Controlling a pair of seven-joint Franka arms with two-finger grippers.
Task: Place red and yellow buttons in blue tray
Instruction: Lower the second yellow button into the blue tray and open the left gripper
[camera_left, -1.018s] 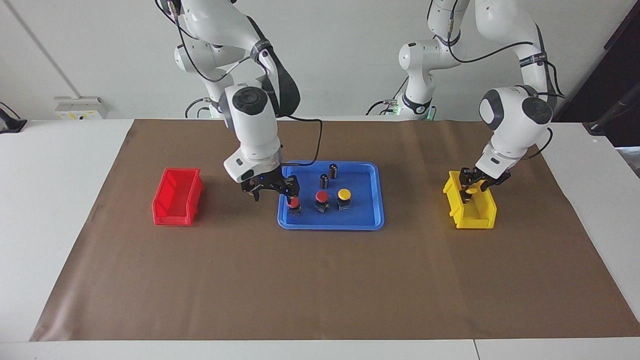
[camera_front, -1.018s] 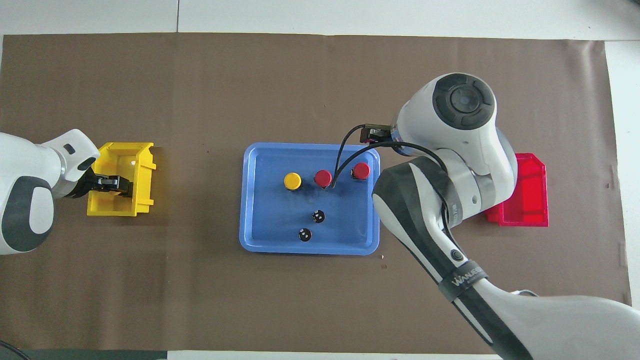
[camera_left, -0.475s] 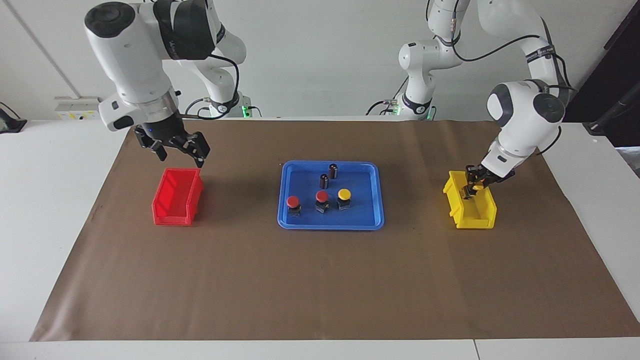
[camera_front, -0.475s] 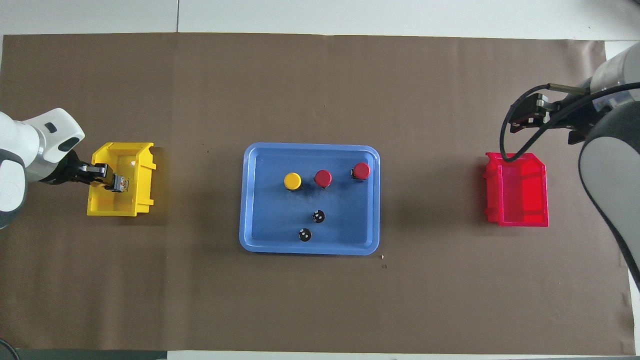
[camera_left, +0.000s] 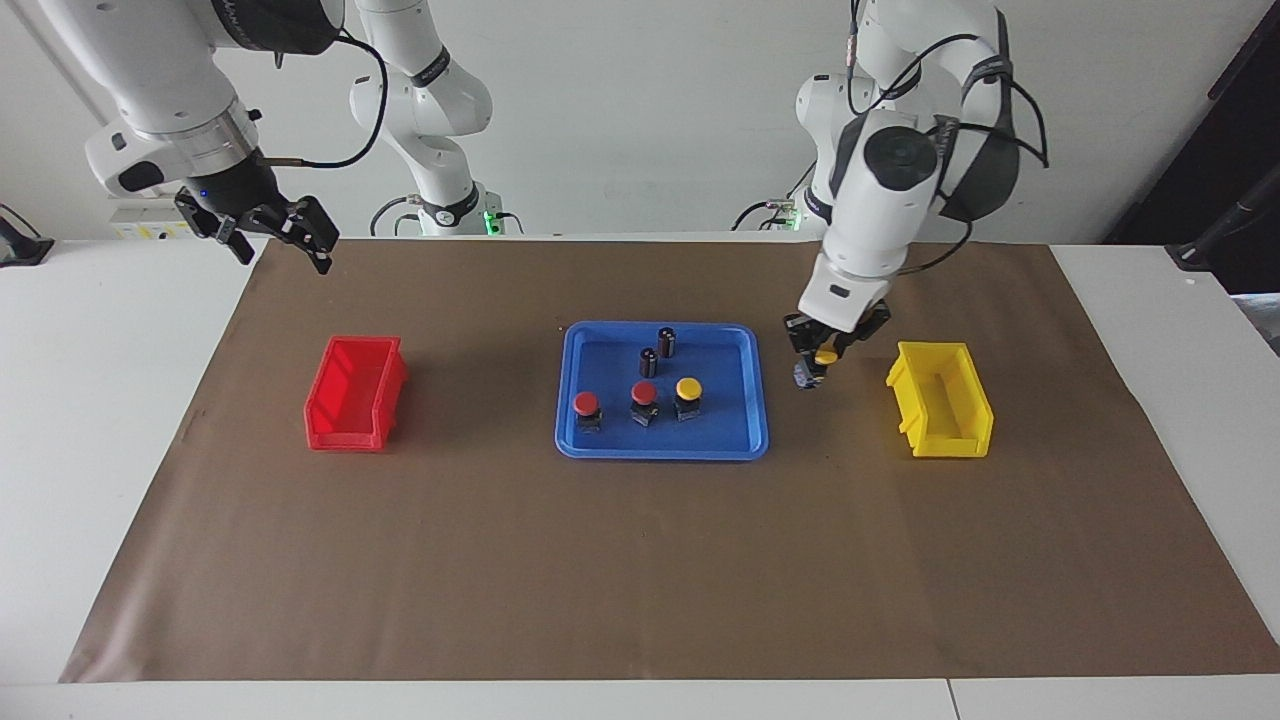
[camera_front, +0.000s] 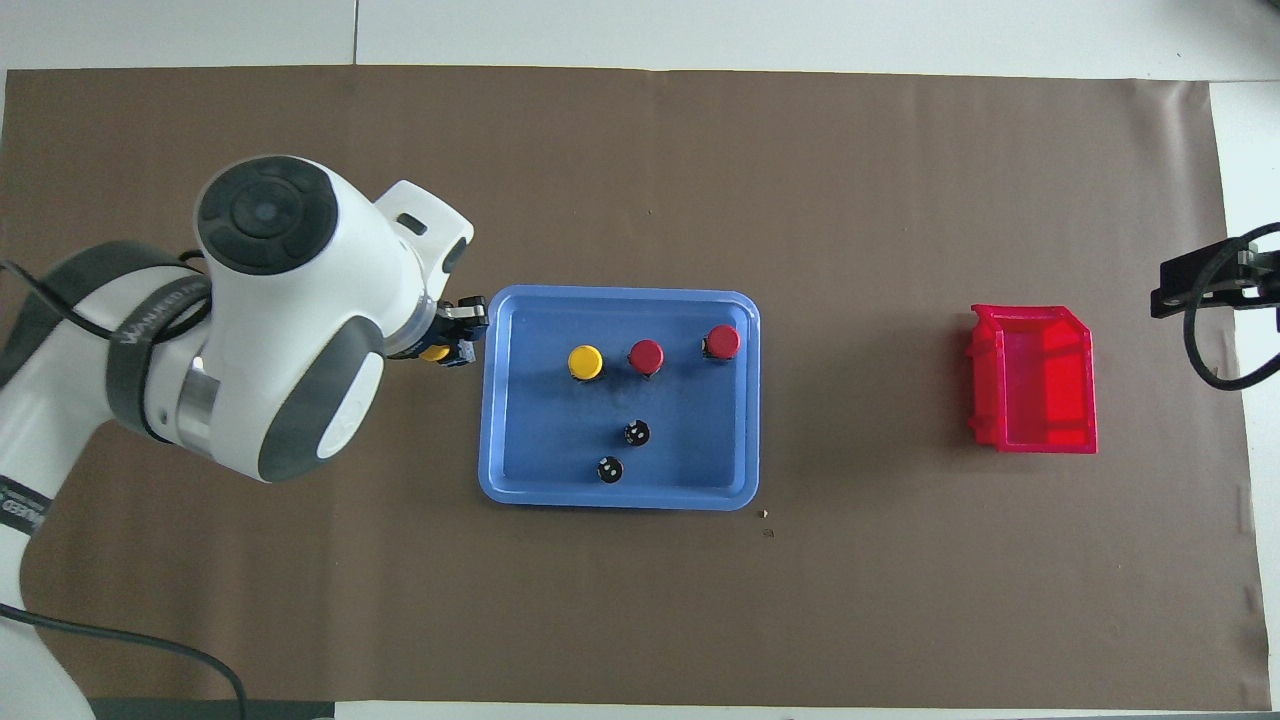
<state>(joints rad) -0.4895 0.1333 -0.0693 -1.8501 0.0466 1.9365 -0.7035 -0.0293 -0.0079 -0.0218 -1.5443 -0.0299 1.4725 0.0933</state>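
The blue tray (camera_left: 660, 452) (camera_front: 620, 500) lies mid-table and holds two red buttons (camera_left: 586, 403) (camera_left: 644, 393) and one yellow button (camera_left: 688, 388) in a row. From overhead the same row reads as red buttons (camera_front: 723, 342) (camera_front: 646, 355) and a yellow button (camera_front: 585, 361). My left gripper (camera_left: 822, 355) (camera_front: 452, 345) is shut on another yellow button (camera_left: 826, 357) (camera_front: 435, 353). It hangs over the mat just outside the tray's rim, between the tray and the yellow bin. My right gripper (camera_left: 285, 258) (camera_front: 1210, 285) is open and holds nothing, raised at the right arm's end of the table.
Two dark capless cylinders (camera_left: 666, 341) (camera_left: 648, 361) stand in the tray nearer to the robots than the buttons. A yellow bin (camera_left: 940, 400) sits toward the left arm's end of the table. A red bin (camera_left: 355, 392) (camera_front: 1035, 380) sits toward the right arm's end.
My left gripper closed on a yellow button in the yellow bin, lifted it out and carried it toward the tray. My right arm drew away from the tray, past the red bin, and rose.
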